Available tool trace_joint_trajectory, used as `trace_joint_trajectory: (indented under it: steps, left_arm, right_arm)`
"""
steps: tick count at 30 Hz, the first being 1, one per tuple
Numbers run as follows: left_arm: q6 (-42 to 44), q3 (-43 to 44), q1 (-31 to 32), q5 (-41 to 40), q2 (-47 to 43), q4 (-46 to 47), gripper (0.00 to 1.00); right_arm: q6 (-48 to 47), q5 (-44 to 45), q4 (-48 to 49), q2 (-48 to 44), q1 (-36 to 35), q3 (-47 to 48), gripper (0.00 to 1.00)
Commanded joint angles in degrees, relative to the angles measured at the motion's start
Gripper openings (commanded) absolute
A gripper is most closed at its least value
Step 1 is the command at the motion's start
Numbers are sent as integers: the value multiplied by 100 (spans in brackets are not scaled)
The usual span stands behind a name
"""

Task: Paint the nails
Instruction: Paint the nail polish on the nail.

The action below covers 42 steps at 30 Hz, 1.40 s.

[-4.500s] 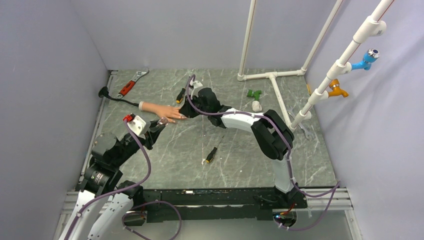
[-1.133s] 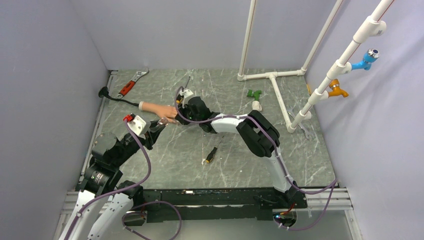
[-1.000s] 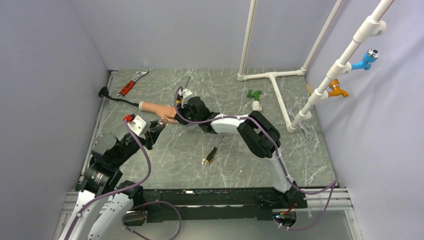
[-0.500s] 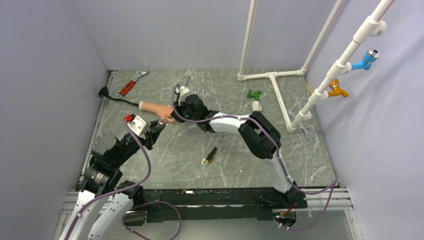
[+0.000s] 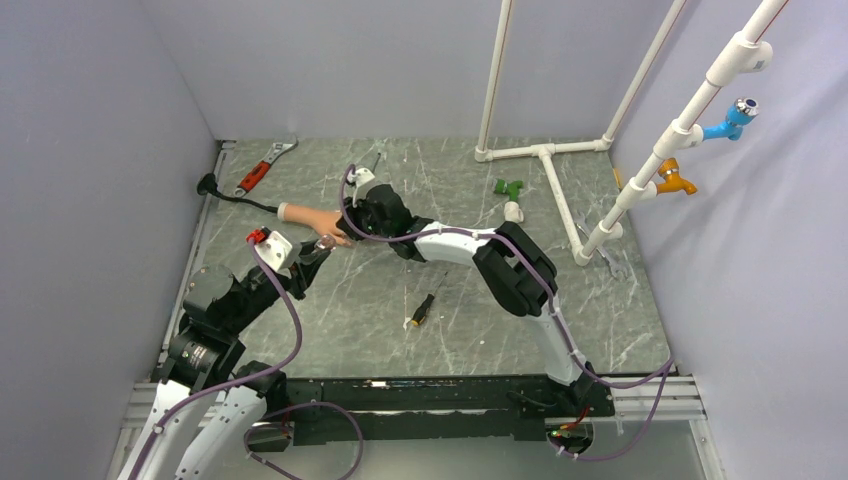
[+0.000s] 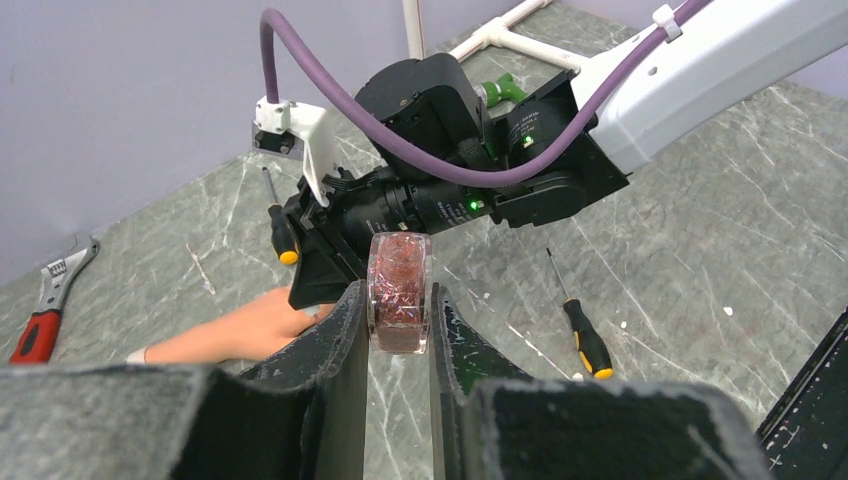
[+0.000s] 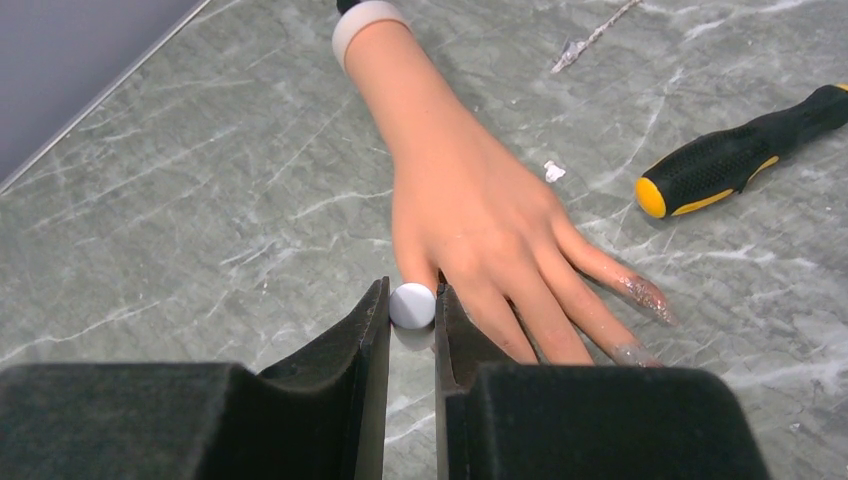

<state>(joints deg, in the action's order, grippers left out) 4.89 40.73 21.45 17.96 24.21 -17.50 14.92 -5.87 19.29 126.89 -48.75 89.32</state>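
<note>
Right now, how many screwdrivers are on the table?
2. The near screwdriver lies mid-table; the far screwdriver lies beside the mannequin hand, its handle hidden in the top view. Others may be hidden.

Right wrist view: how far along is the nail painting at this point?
Done: two nails on the flesh-coloured rubber mannequin hand show glittery polish. In hand: the right gripper is shut on a small white round cap, presumably the brush's, beside the hand; the left gripper is shut on the glittery polish bottle. Left: the other nails, hidden behind the right gripper, so I cannot confirm them.
</note>
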Motion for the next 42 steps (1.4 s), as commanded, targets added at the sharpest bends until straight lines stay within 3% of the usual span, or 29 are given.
trace_joint_trajectory:
  steps: [1, 42]
  left_arm:
    - [-51, 124, -18, -99, -43, 116, 0]
    - [-56, 136, -19, -108, -45, 109, 0]
  right_arm:
    - [-98, 58, 44, 86, -15, 96, 0]
    - [-395, 411, 31, -116, -26, -405, 0]
